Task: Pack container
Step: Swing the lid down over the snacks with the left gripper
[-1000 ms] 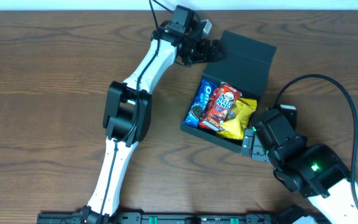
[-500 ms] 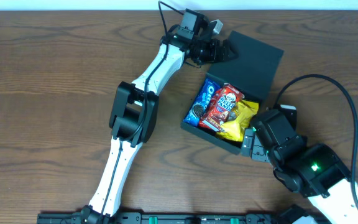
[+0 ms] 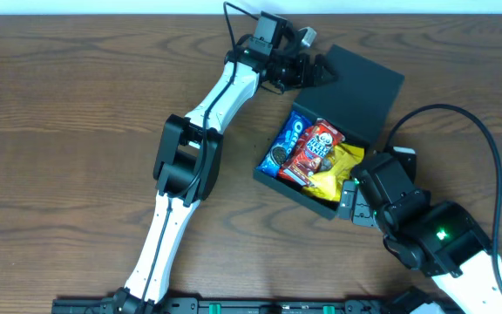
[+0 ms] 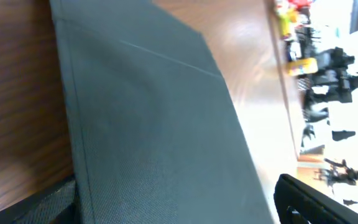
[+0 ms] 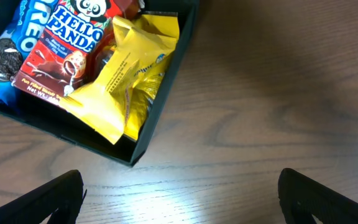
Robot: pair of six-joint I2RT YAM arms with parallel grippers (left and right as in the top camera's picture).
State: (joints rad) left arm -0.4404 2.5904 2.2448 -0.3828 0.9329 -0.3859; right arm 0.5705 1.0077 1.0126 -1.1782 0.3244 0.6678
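Container [image 3: 293, 194] lies open, right of centre on the counter [image 3: 77, 105]

Much is obscured: the blurred dark lid [image 4: 154, 124], tipped back toward the far right, fills the left wrist view, and the clutter past the counter's edge there is unreadable. Whether the left jaws, spread wide at the lid's far-left corner, touch it cannot be told. Inside, a red Hello Panda packet [image 3: 314, 148] overlaps a blue Oreo packet [image 3: 281, 145] and a yellow packet [image 3: 342, 164] whose print is illegible. The right jaws, hidden under their wrist from overhead, stand wide and empty over bare wood beside the container's near-right corner. A black cable [image 3: 443, 107] arcs above the right arm [image 3: 425, 235]
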